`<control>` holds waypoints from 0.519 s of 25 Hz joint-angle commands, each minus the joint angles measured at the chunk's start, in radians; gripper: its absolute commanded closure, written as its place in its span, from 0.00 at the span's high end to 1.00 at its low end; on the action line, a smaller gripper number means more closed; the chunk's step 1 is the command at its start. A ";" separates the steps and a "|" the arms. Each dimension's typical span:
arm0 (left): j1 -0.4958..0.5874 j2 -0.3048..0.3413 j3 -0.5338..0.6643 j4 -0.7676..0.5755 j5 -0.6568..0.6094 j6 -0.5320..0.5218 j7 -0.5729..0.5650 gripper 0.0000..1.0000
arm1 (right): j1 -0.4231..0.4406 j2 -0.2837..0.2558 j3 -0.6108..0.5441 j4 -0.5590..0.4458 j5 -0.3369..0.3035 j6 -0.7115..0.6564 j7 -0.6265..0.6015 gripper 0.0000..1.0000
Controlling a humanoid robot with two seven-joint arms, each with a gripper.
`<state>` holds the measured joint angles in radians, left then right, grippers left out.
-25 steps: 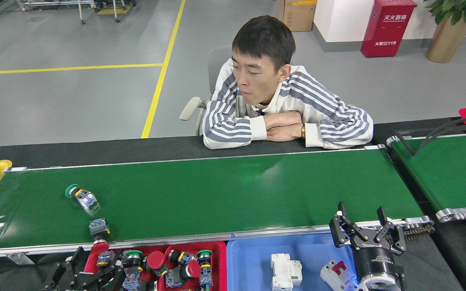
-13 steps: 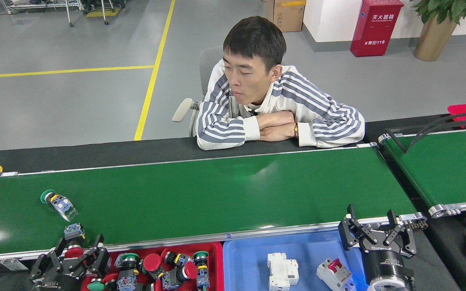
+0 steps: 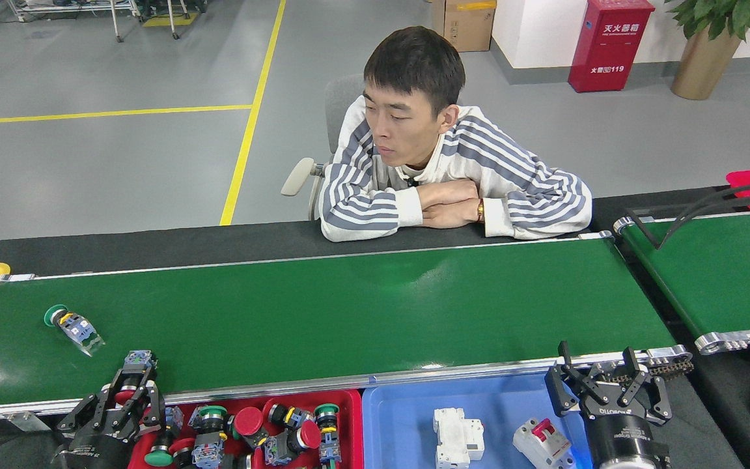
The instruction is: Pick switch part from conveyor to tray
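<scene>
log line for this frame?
left gripper: shut on red-capped switch part | right gripper: open, idle | glossy dark-green conveyor: green-capped switch remains

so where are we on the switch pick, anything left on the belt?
Done: the red tray already holds several switches. In hand: the left gripper is shut on a red-capped switch at the conveyor's near edge. Left: a green-capped switch lies on the belt. The right gripper sits open by the blue tray.

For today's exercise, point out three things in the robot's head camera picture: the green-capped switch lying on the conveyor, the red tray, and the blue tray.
Green-capped switch (image 3: 70, 326), head view, on its body.
Red tray (image 3: 355, 417), head view, on its right wall.
Blue tray (image 3: 401, 423), head view, on its bare floor.
</scene>
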<state>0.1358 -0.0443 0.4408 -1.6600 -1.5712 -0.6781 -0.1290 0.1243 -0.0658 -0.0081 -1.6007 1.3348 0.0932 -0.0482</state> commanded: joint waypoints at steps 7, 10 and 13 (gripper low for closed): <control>0.140 -0.085 0.006 -0.119 0.065 -0.107 0.008 1.00 | 0.057 -0.048 -0.041 -0.067 -0.034 -0.101 -0.002 1.00; 0.140 -0.086 0.039 -0.119 0.063 -0.107 0.008 1.00 | 0.060 -0.066 -0.046 -0.077 -0.052 -0.144 0.002 1.00; 0.134 -0.088 0.125 -0.118 0.065 -0.107 0.009 1.00 | 0.060 -0.097 -0.055 -0.081 -0.088 -0.245 0.002 1.00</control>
<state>0.2777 -0.1296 0.5435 -1.7658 -1.5119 -0.7794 -0.1252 0.1873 -0.1467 -0.0530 -1.6663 1.2589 -0.0925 -0.0471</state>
